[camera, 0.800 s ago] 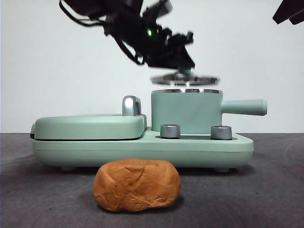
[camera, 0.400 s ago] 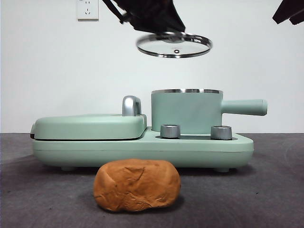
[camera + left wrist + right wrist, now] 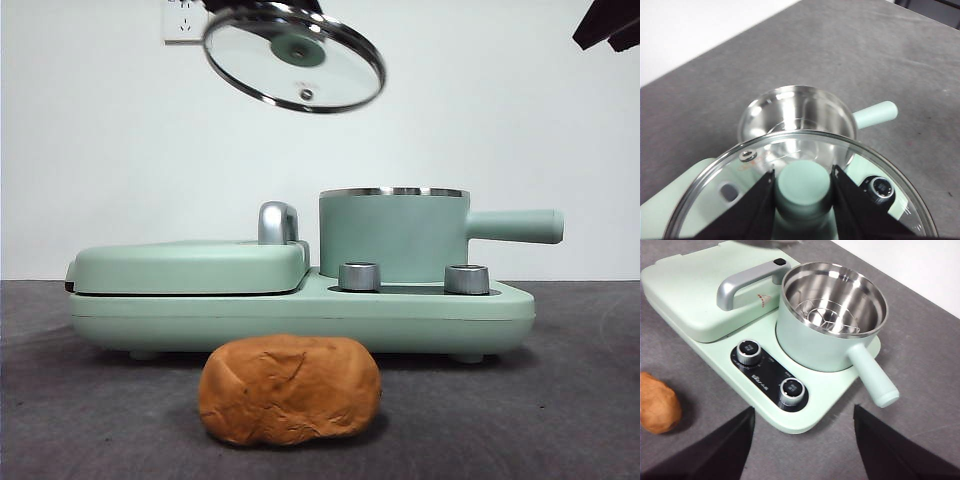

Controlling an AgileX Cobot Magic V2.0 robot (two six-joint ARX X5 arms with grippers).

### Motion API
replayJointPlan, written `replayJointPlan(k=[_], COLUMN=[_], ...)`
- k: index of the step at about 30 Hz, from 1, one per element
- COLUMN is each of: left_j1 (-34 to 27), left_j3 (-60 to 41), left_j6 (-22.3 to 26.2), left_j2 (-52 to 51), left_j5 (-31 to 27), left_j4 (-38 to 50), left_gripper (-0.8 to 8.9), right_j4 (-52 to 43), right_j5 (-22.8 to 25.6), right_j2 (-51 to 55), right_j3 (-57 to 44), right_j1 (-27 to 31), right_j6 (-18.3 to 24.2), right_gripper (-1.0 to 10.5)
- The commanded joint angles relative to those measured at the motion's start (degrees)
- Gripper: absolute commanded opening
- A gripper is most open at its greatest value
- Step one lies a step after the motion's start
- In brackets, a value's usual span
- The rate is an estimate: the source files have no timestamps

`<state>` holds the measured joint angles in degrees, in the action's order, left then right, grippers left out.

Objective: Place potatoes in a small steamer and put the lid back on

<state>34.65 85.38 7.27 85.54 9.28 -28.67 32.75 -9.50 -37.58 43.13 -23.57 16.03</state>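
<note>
Left pincer (image 3: 802,200) clamped on lid (image 3: 293,55) knob, lid tilted high. Still held in the air, clear of potato (image 3: 290,388). Right pincer (image 3: 802,450) apart, waiting above steamer (image 3: 832,315).

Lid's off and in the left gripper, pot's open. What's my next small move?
Probably send the open right gripper to the potato, on the table before the cooker, while the left gripper holds the lid aside. The steamer holds only its rack.

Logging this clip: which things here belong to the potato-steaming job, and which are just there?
Job:
potato on the table
small steamer, open
glass lid, held aloft by the left gripper
right gripper, waiting

Just there:
griddle cover
two knobs
wall socket
</note>
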Motion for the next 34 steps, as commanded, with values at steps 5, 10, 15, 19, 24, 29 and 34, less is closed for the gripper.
replayJointPlan(k=[5, 10, 15, 19, 24, 29, 34], left_j1=[-1.3, -3.2, -6.3, -8.3, -10.0, -10.6, -10.6], left_j3=[-10.1, -19.5, -26.2, -27.1, -27.1, -27.1, -27.1], left_j6=[-1.5, -2.5, -3.9, -3.9, -3.9, -3.9, -3.9], left_j2=[-9.4, -18.1, -26.9, -31.4, -34.4, -35.1, -35.0], left_j5=[-4.2, -6.9, -8.1, -8.1, -8.1, -8.1, -8.1], left_j4=[1.4, 2.0, 0.9, -1.7, -2.2, -2.2, -2.2], left_gripper=[0.11, 0.1, 0.1, 0.1, 0.1, 0.1, 0.1], right_j4=[-0.5, -0.6, -2.0, -4.8, -9.5, -12.5, -15.2], right_j5=[-7.1, -7.5, -8.1, -9.7, -10.0, -10.0, -10.1], right_j2=[-3.3, -7.4, -13.0, -18.4, -26.4, -34.0, -39.8], right_j3=[0.9, 0.9, 0.9, 0.9, 0.9, 0.9, 0.9], right_j1=[-0.7, -3.7, -7.9, -11.4, -15.4, -18.4, -21.0], right_j6=[0.0, 1.6, 3.8, 5.4, 6.1, 7.0, 7.0], right_gripper=[3.1, 3.1, 3.1, 3.2, 3.3, 3.3, 3.3])
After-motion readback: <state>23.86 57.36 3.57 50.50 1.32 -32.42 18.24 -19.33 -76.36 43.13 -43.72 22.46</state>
